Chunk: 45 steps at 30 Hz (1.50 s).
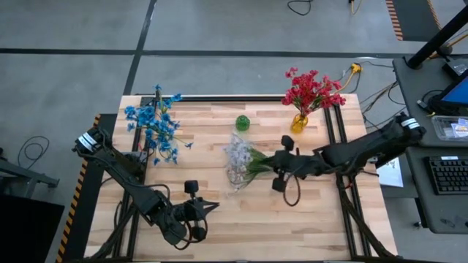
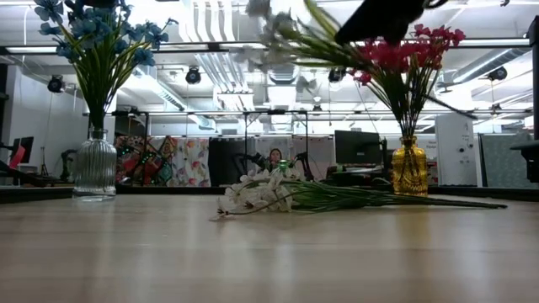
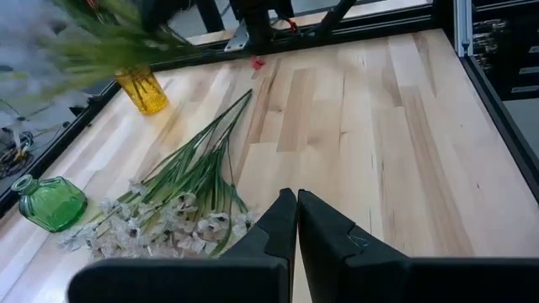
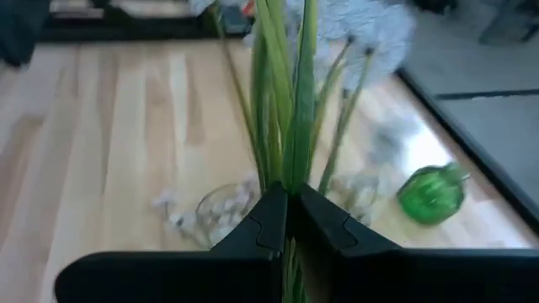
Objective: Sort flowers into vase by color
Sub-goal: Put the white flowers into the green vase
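Observation:
My right gripper (image 4: 286,202) is shut on a white flower spray (image 2: 290,38) held high above the table's middle. More white flowers (image 2: 261,194) lie flat on the table below it, stems (image 3: 206,143) pointing toward the table's right. The blue flowers (image 1: 152,120) stand in a clear vase (image 2: 94,168) at the far left. At the far right, a yellow vase (image 1: 299,123) has the red flowers (image 1: 311,89) in it. A small green vase (image 1: 242,123) stands between them, with nothing in it. My left gripper (image 3: 296,220) hovers shut near the front edge, holding nothing. My right gripper pinches a bundle of the spray's green stems (image 4: 285,172) between its two fingers. The fingers come from the table's right side, slanting down. The stems run on past the fingertips toward the blurred white blossoms (image 4: 370,29). The spray is lifted clear of the table.
Black rails (image 1: 333,131) frame the wooden tabletop. Bare wood (image 3: 396,143) lies toward the right and near sides. Beyond the right edge stands a desk with a keyboard (image 1: 447,175). A person sits far off in the room (image 2: 274,157).

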Tool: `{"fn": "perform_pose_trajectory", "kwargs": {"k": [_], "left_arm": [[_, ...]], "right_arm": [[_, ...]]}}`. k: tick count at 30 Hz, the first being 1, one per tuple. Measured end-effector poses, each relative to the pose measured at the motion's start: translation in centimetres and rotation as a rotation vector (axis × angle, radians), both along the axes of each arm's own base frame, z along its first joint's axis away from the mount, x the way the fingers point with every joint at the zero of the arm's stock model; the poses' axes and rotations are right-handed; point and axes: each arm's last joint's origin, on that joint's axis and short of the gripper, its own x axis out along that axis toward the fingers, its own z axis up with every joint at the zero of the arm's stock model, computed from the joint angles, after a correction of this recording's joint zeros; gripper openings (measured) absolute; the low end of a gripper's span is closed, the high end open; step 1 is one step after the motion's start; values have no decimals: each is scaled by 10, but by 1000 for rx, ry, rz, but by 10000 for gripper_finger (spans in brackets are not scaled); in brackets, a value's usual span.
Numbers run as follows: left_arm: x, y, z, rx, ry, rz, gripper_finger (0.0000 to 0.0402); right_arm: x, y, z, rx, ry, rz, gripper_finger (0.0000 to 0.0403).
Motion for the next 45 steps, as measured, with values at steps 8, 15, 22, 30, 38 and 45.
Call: {"fn": "perform_pose_trajectory", "kwargs": {"k": [8, 15, 22, 30, 38, 45], "left_arm": [[0, 0, 1, -6, -6, 0, 0], [0, 0, 1, -6, -6, 0, 0], [0, 0, 0, -2, -5, 0, 0], [0, 0, 0, 0, -4, 1, 0], [-1, 1, -1, 18, 14, 2, 0], [-2, 2, -3, 36, 31, 2, 0]], "right_arm": [[-11, -3, 31, -16, -231, 11, 12], [-9, -3, 16, -87, -562, 36, 12], [-8, -8, -6, -158, -845, -72, 12], [24, -26, -24, -240, -864, -166, 12], [52, -51, -36, -284, -876, -306, 12], [74, -70, -36, -360, -861, -376, 12]]}}
